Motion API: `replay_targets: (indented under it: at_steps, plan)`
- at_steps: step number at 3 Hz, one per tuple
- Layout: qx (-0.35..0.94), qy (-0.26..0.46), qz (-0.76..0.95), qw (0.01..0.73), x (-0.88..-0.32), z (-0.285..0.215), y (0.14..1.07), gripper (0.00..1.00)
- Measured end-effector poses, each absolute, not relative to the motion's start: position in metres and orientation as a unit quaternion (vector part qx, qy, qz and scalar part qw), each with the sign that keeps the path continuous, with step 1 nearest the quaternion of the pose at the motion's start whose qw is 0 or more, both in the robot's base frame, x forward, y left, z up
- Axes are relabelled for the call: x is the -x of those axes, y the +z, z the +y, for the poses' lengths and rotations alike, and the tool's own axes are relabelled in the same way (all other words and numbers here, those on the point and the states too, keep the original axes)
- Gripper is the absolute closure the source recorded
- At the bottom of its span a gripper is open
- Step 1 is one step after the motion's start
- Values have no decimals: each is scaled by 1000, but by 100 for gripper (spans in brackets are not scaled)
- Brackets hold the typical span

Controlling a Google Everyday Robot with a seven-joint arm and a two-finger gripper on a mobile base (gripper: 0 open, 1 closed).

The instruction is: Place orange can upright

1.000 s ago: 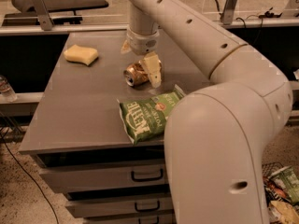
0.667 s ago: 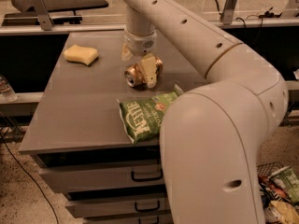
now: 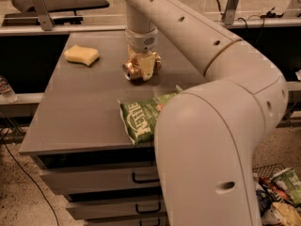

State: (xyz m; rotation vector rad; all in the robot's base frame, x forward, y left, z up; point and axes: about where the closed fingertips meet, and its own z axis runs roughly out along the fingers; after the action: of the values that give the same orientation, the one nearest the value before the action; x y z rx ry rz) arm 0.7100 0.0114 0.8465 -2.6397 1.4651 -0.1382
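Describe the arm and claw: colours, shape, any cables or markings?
Arm: glossy off-white, made of thick rounded tube segments, with small dark holes along the shell and a thin tan seam ring near one joint. No cables or markings show. The wrist is a short white cylinder. Claw, at the can on the table's far side, has pale cream fingers.

The desk [image 3: 70,107] carries a sponge [image 3: 81,55], a chip bag [image 3: 142,120] and the tipped orange can [image 3: 132,69], clasped by the end effector [image 3: 142,69].
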Motion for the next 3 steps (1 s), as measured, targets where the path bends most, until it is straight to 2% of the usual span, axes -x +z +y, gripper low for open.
replay_targets:
  at_steps: [1,2,3]
  plan:
    - [850,-64,515,91,-719,5,875,96]
    - [801,-47,574,161,-730,-11,906,100]
    - [729,19,629,270,-739,-38,935,100]
